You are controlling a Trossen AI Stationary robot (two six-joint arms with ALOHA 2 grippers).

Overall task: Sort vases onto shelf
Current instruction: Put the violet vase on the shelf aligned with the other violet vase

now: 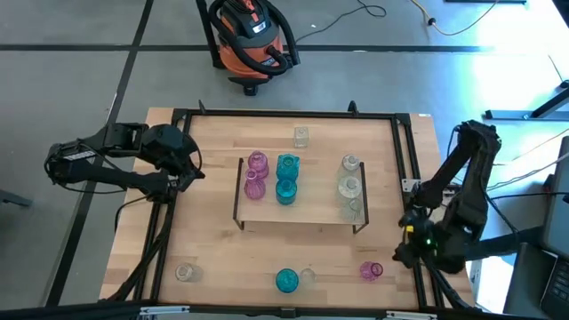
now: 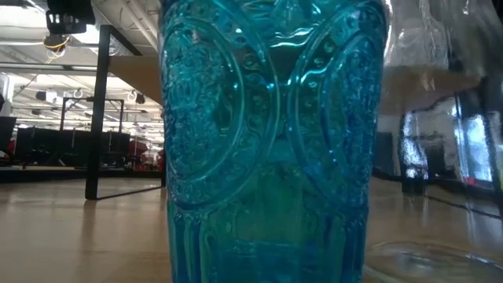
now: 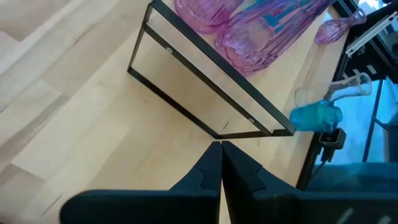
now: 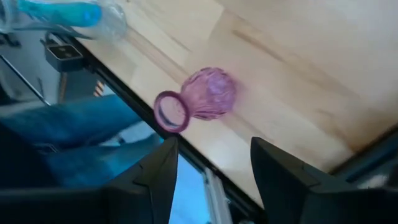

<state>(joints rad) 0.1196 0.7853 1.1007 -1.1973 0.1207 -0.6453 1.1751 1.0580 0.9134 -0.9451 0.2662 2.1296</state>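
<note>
shelf (image 1: 302, 218): mid table, pink, blue and clear vases in groups by colour | right gripper (image 4: 211, 177): open, holds nothing, over the pink vase (image 4: 199, 98) by the near edge, likely lining up to grab it | left gripper (image 3: 221, 165): shut, empty, waits near the shelf's left end

Wooden table (image 1: 213, 240) carries the shelf (image 1: 302, 212) and loose vases (image 1: 286, 281).

grey floor with dark seams (image 1: 89, 62), orange shop vacuum (image 1: 252, 36), floor cables (image 1: 356, 18)
</note>
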